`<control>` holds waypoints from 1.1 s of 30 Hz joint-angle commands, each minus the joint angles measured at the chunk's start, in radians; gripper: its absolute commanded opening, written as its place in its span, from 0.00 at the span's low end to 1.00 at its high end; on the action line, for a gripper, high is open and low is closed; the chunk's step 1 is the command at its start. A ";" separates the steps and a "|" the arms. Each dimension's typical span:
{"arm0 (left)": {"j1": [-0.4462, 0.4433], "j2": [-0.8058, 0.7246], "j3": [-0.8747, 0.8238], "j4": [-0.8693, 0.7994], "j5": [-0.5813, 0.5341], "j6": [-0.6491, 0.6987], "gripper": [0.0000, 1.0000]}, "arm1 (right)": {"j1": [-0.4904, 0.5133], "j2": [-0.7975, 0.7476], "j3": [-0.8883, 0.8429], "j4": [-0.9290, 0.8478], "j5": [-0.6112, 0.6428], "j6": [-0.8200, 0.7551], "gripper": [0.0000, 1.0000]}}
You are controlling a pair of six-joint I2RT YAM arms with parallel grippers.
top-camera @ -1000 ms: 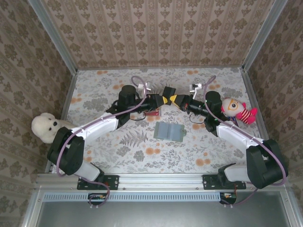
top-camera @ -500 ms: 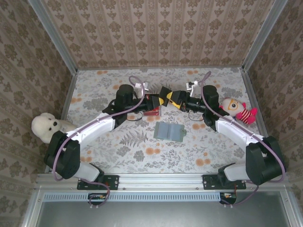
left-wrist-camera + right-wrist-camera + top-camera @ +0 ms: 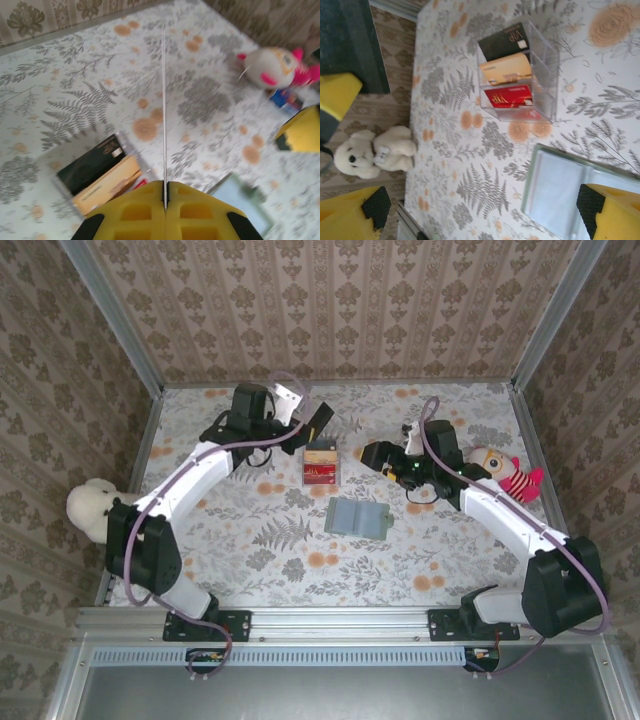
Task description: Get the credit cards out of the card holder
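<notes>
The grey-green card holder (image 3: 357,518) lies open and flat at mid-table, and its pale panel (image 3: 565,195) is below my right gripper. My left gripper (image 3: 312,430) hangs over the table's far left-centre, shut on a dark credit card (image 3: 323,416). In the left wrist view the card (image 3: 164,100) is a thin edge-on line rising from between the closed yellow jaws of this gripper (image 3: 165,192). My right gripper (image 3: 372,452) is open just right of the clear box, with nothing between its fingers (image 3: 350,215).
A clear plastic box (image 3: 321,462) holding black, gold and red cards (image 3: 507,75) stands behind the holder. A red-and-white plush doll (image 3: 500,472) lies at the right, and a white teddy bear (image 3: 92,510) sits at the left edge.
The two grippers met above the box on the same card. The right gripper has opened and sunk a little, while the left has swung back and left with the card.
</notes>
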 commanded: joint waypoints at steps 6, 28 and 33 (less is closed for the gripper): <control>0.034 0.116 0.126 -0.173 0.024 0.581 0.00 | -0.004 0.054 0.048 -0.115 -0.022 -0.066 1.00; 0.062 0.526 0.534 -0.542 0.050 1.027 0.00 | -0.002 0.092 0.044 -0.152 -0.089 -0.095 1.00; 0.070 0.551 0.567 -0.585 0.058 1.143 0.00 | 0.003 0.093 0.050 -0.151 -0.111 -0.091 1.00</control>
